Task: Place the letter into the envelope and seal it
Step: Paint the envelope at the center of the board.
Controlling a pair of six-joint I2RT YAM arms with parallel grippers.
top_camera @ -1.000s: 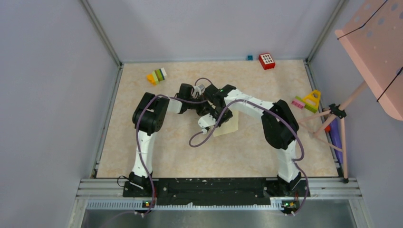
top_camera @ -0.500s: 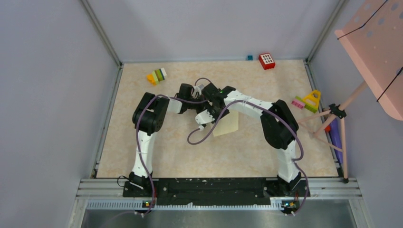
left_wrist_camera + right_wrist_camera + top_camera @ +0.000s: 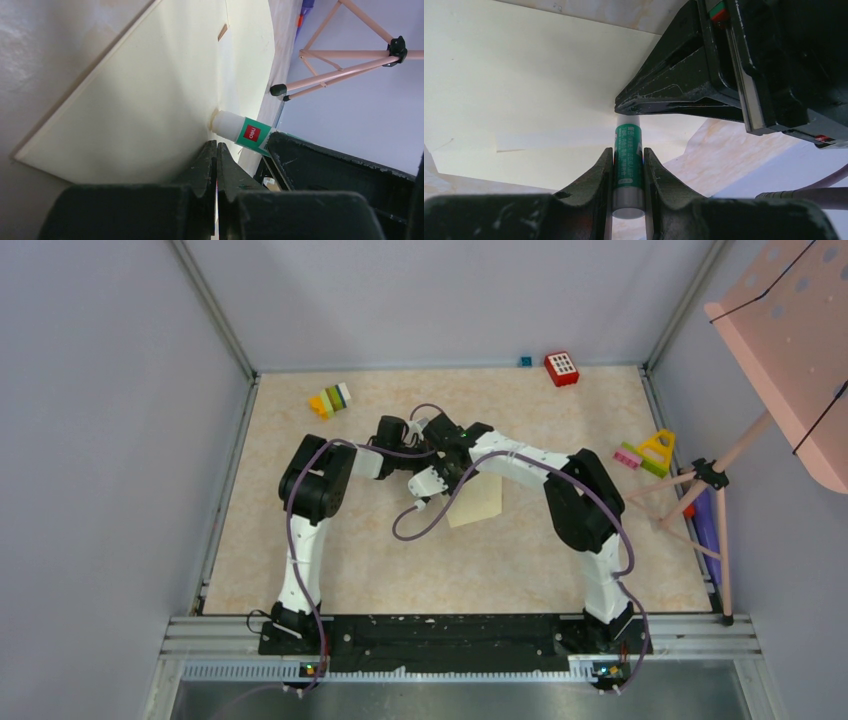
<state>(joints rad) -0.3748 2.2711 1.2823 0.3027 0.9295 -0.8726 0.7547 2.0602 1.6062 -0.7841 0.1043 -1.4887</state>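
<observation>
Top view only: envelope (image 3: 481,502) mid-table (image 3: 400,575), partly under both wrists, open room toward the bases. Wrist views only: right gripper (image 3: 628,156) pinching green glue stick (image 3: 627,142), tip on envelope. Left gripper (image 3: 216,148) pressed together just beside that tip.

Robotics lab cell, left arm (image 3: 300,560) and right arm (image 3: 603,585) bolted to an aluminium rail (image 3: 700,638), grey panel walls (image 3: 110,440), toy bricks (image 3: 330,399) scattered.

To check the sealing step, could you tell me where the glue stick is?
In the right wrist view, the glue stick is clamped in the right gripper, its pale tip against the envelope, beside the shut left gripper.
</observation>
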